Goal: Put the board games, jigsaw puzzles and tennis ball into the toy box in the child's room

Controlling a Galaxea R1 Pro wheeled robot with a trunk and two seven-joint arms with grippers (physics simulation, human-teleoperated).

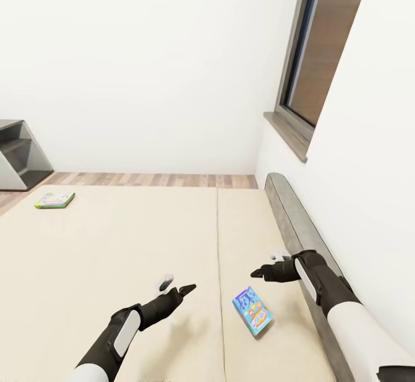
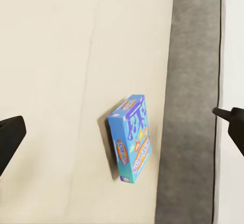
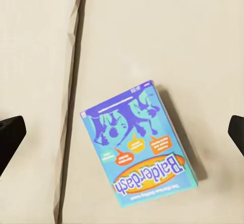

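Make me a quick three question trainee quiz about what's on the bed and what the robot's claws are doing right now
1. True or false: the blue board game lies flat on the bed, nearer the right claw than the left claw.
2. Multiple choice: the green board game lies A) beside the grey headboard, B) near the bed's far left corner, C) between the two claws.
3. Fill in: the name printed on the blue box is ____.

Key
1. True. It rests close to the headboard side, and neither claw touches it.
2. B.
3. Balderdash, readable in the right wrist view. Both claws are open and empty above the mattress.
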